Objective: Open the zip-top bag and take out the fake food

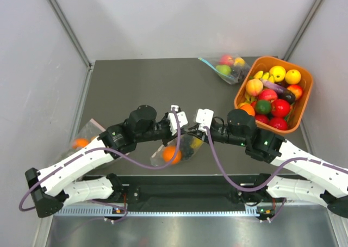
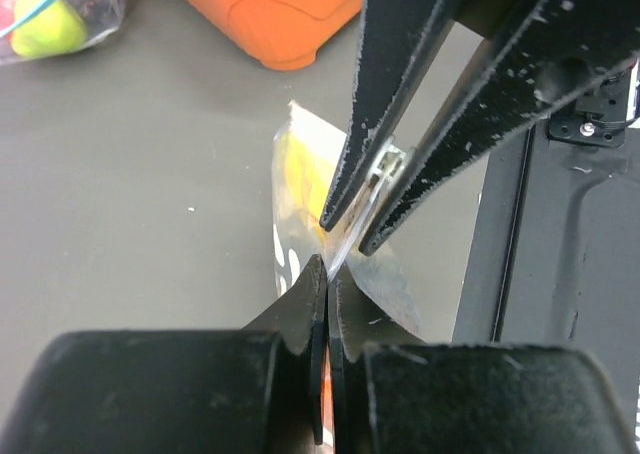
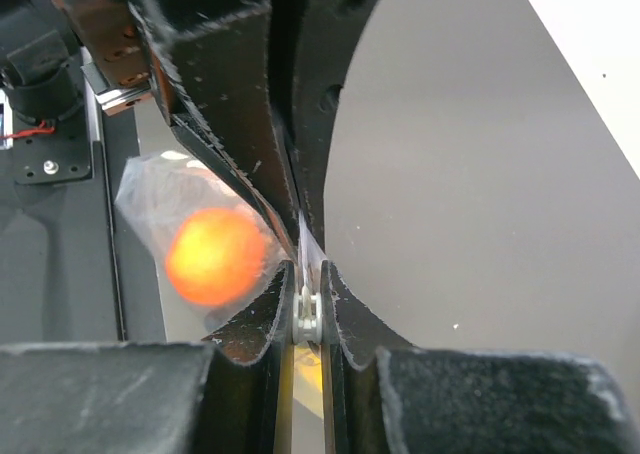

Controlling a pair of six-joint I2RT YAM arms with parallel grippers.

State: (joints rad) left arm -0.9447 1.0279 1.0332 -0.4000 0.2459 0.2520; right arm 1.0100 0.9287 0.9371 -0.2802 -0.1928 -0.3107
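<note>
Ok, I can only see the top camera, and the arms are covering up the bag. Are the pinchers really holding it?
Observer: Yes. The left wrist view shows the left gripper shut on an edge of the zip-top bag.
Operator: And the other one?
Observer: The right gripper is shut on the white zip strip. Its tips nearly touch the left one's.
Operator: Is the bag open?
Observer: No opening shows between the fingers in either wrist view. The orange ball sits inside the plastic.
</note>
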